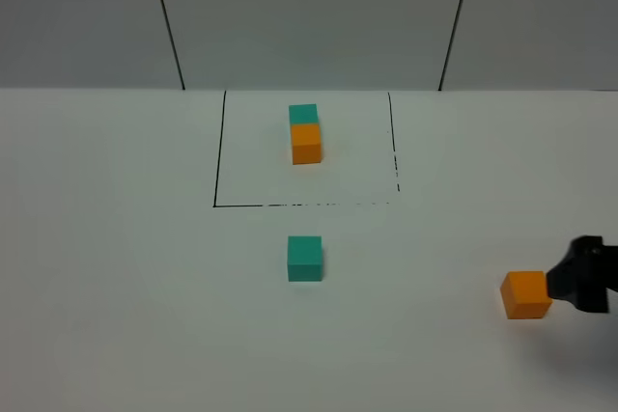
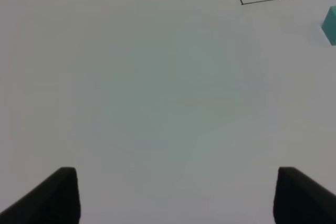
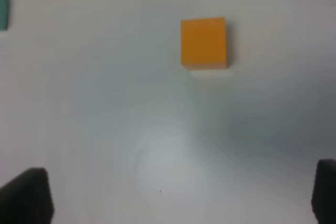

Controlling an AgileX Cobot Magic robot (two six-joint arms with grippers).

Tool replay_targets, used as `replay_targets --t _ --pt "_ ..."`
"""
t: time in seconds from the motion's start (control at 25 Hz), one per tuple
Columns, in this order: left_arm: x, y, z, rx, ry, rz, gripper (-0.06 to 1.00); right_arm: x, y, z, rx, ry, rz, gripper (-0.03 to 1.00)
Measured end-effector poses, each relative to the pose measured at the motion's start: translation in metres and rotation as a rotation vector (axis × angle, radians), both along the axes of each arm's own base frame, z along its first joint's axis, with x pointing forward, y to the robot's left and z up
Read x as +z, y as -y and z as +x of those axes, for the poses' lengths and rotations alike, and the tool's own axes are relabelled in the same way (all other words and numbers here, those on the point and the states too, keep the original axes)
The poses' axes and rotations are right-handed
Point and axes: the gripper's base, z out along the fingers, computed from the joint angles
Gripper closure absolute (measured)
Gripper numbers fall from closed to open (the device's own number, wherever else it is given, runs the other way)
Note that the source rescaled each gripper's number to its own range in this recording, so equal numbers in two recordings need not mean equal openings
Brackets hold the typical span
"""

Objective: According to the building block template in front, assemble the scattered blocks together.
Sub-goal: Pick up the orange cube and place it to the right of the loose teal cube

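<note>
The building block template, a teal cube joined to an orange one, sits inside the black-line rectangle at the back. One scattered teal block lies just in front of that frame, and its edge shows in the left wrist view and the right wrist view. The scattered orange block rests at the right. My right gripper is open just right of it, the block ahead of the fingers and apart from them. My left gripper is open over bare table.
The white table ends at a grey panelled wall behind the frame. A corner of the black frame line shows in the left wrist view. The left arm is outside the exterior high view.
</note>
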Motion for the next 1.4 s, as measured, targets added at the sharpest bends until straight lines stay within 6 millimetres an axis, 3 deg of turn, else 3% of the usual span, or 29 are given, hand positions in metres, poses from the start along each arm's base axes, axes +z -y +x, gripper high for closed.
replay_targets --t 0.24,0.44,0.68,0.96,1.08,1.4 --pt "0.0 0.0 0.0 0.0 0.0 0.0 0.3 -0.046 -0.038 0.066 0.073 -0.161 -0.084 -0.03" --pt "0.0 0.0 0.0 0.0 0.0 0.0 0.3 -0.079 -0.059 0.098 0.049 -0.25 -0.177 -0.03" --pt "0.0 0.0 0.0 0.0 0.0 0.0 0.3 -0.105 -0.055 0.107 0.045 -0.31 -0.208 -0.03" --pt "0.0 0.0 0.0 0.0 0.0 0.0 0.3 -0.125 -0.032 0.115 0.053 -0.36 -0.205 -0.03" --pt "0.0 0.0 0.0 0.0 0.0 0.0 0.3 -0.128 -0.024 0.118 0.063 -0.349 -0.197 -0.03" --pt "0.0 0.0 0.0 0.0 0.0 0.0 0.3 -0.136 -0.026 0.123 0.071 -0.327 -0.178 -0.03"
